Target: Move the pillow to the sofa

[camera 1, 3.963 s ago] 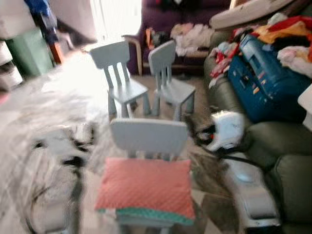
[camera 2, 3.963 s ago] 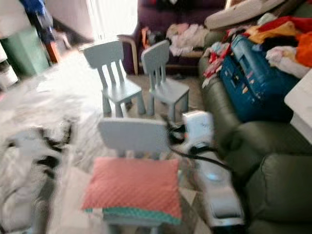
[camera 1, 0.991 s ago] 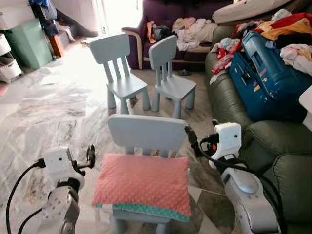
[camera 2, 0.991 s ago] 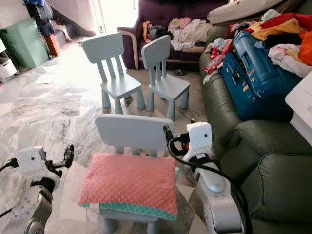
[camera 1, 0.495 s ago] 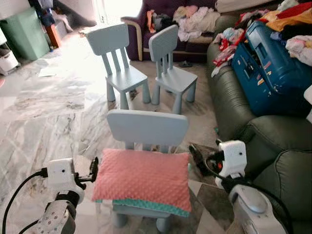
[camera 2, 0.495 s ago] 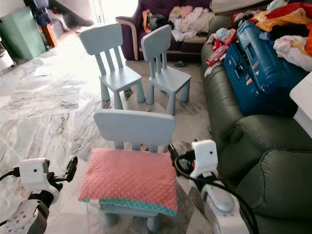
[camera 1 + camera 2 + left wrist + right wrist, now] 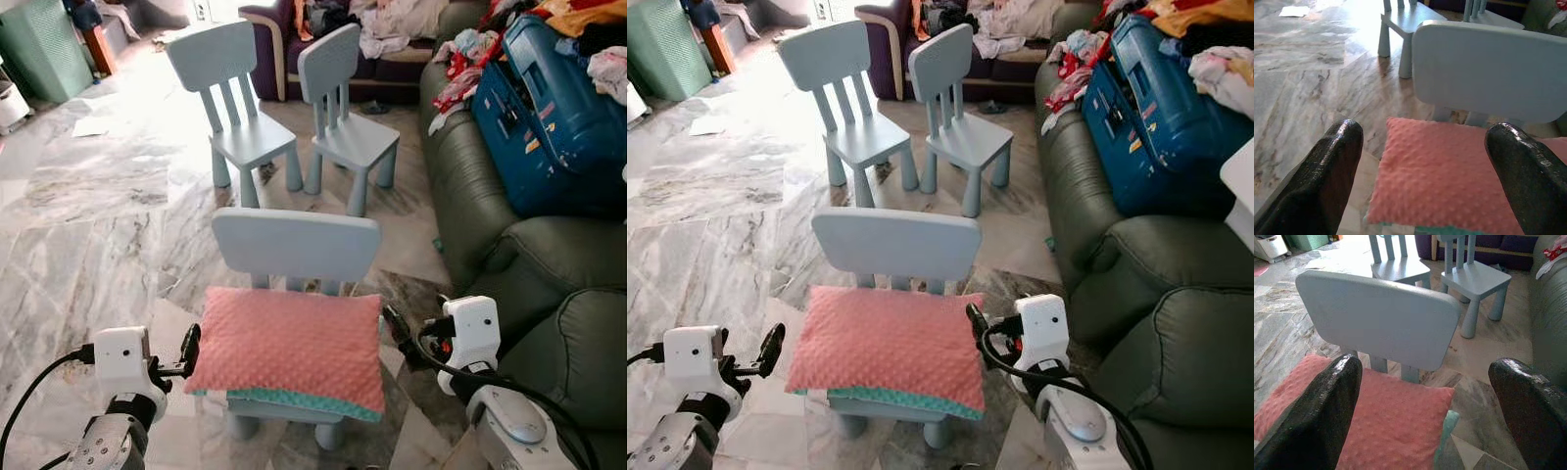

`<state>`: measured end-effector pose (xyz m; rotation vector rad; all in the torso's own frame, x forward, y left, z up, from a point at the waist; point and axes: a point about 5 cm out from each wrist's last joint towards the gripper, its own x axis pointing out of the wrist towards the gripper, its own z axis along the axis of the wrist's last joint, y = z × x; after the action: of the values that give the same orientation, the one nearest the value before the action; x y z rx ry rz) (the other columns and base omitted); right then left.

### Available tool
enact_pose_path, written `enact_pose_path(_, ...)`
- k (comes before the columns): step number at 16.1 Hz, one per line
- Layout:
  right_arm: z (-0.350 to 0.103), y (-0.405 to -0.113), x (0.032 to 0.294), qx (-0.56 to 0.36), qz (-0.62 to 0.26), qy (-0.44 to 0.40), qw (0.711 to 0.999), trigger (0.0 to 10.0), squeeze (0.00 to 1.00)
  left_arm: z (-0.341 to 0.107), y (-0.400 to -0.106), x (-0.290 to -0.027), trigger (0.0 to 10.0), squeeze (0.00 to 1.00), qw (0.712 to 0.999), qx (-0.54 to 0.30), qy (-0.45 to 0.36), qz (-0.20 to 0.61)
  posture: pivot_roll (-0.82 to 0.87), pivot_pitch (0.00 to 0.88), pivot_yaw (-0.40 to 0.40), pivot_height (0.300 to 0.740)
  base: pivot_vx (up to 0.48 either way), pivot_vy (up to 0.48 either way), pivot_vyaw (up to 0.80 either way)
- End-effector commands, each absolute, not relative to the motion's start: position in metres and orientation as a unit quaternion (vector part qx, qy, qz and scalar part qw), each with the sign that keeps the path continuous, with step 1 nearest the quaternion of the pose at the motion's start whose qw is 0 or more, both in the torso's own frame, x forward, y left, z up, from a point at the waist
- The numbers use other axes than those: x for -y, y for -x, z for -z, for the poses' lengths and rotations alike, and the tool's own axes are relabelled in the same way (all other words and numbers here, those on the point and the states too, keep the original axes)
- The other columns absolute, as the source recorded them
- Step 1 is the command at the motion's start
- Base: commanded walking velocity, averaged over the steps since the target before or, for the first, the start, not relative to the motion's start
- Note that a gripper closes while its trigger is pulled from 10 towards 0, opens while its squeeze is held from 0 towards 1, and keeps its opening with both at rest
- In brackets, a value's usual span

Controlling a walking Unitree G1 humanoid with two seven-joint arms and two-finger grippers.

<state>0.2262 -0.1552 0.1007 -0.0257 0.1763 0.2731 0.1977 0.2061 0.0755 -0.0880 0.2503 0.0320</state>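
Coral pillow point(image 7: 287, 346) now sits closer; my left gripper point(image 7: 1425, 171) and right gripper point(image 7: 1425, 406) flank it, fingers apart (grasp next, I judge).

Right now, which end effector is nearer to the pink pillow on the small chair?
About equal; the left looks marginally nearer. The left end effector sits open right at the pillow's left edge, and the right end effector sits open just off its right edge. Neither touches it.

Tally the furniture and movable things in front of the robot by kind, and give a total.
Light blue child chairs: 3 (near, far left, far right)
Pink pillow: 1
Blue suitcase: 1
Green sofa: 1
Purple sofa: 1
Total: 7
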Motion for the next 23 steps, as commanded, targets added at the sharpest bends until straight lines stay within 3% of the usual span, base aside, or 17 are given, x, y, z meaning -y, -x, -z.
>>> enact_pose_path(1, -0.1071, -0.2251, 0.1537, -0.078, -0.140, 0.011, 0.987, 10.0, 0.00, -0.0775, -0.1962, -0.2057, 10.0, 0.00, 0.991, -0.128, 0.036, -0.011, -0.05, 0.160, -0.002, 0.740, 0.000, 0.000, 0.00)
enact_pose_path(23, -0.1114, -0.2262, 0.1447, -0.070, -0.154, 0.016, 0.986, 10.0, 0.00, -0.0793, -0.2000, -0.2050, 10.0, 0.00, 0.991, -0.130, 0.031, -0.014, -0.06, 0.176, -0.004, 0.740, 0.000, 0.000, 0.00)
